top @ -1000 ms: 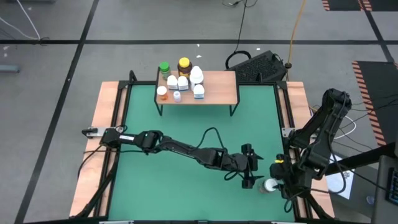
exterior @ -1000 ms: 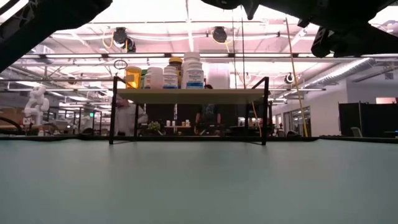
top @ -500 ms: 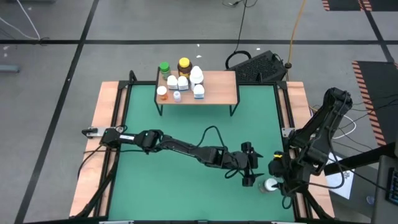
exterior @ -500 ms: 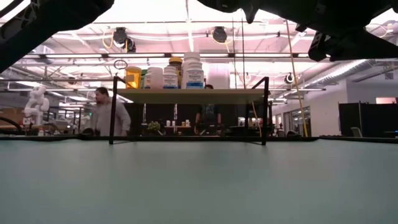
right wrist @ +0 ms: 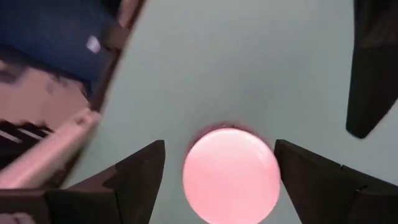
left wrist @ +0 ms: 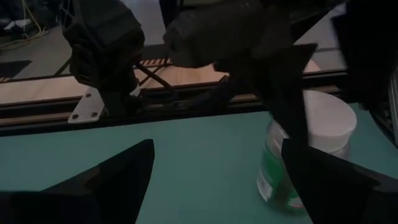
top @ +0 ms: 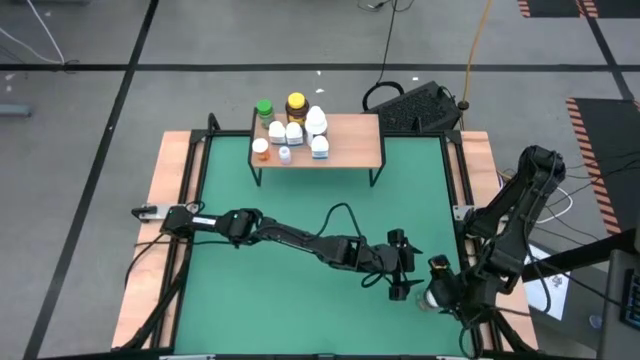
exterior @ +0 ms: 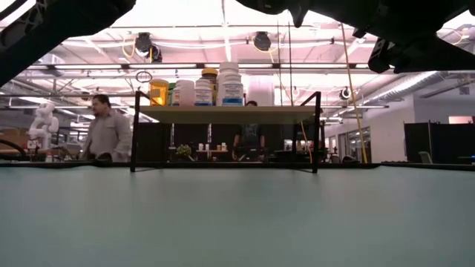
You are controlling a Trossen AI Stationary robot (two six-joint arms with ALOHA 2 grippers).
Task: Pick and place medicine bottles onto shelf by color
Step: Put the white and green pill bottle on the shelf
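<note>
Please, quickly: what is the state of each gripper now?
Left gripper: open, holding nothing.
Right gripper: open above the white-lidded bottle, not gripping it.

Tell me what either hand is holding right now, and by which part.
Nothing. The right hand straddles the white-lidded bottle, fingers open, not gripping.

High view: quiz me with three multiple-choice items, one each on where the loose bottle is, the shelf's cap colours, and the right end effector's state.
1. The off-shelf bottle stands:
A. near the mat's right front corner
B. under the shelf
C. at the mat's left edge

2. The shelf holds one bottle capped:
A. blue
B. green
C. black

3. The right end effector is:
A. shut on the bottle
B. open over the bottle
C. on the shelf

Answers:
1 A, it stands between both end effectors there.
2 B, the green cap at the back left.
3 B, its fingers straddle the cap untouched in the right wrist view.
</note>
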